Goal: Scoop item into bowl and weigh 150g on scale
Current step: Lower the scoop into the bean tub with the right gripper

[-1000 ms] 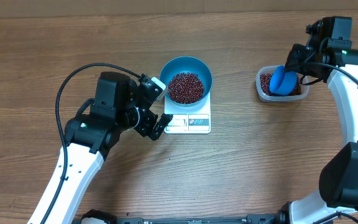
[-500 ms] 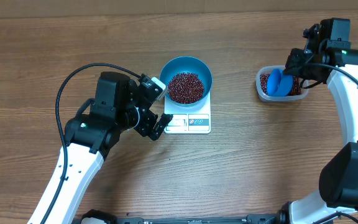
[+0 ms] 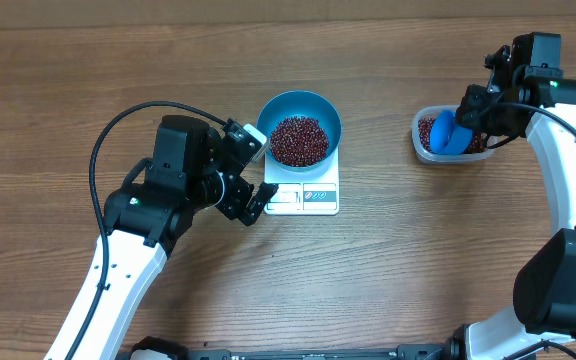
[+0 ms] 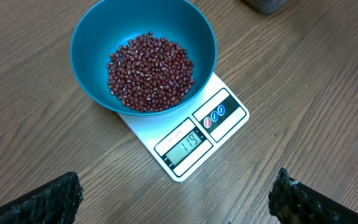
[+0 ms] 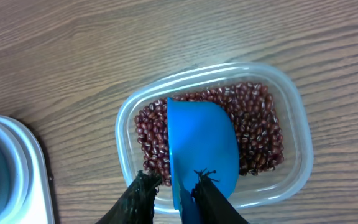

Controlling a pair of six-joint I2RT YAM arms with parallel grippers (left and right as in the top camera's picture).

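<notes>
Right gripper (image 5: pixel 174 182) straddles the blue scoop (image 5: pixel 204 143), which stands on edge in the bean tub (image 5: pixel 297 155) at the right; whether it pinches cannot be told. The weighed beans (image 4: pixel 151 71) sit in the bowl (image 4: pixel 92 37) on the scale (image 4: pixel 145 129), well to its left and nearer the left gripper (image 4: pixel 176 194), which is spread wide.

Left tool (image 3: pixel 256 175) spread wide; right tool (image 5: pixel 176 190) pointing down, jaws narrowly parted.

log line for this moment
left gripper open, beside scale | right gripper astride blue scoop in clear tub | beans in teal bowl on scale
</notes>
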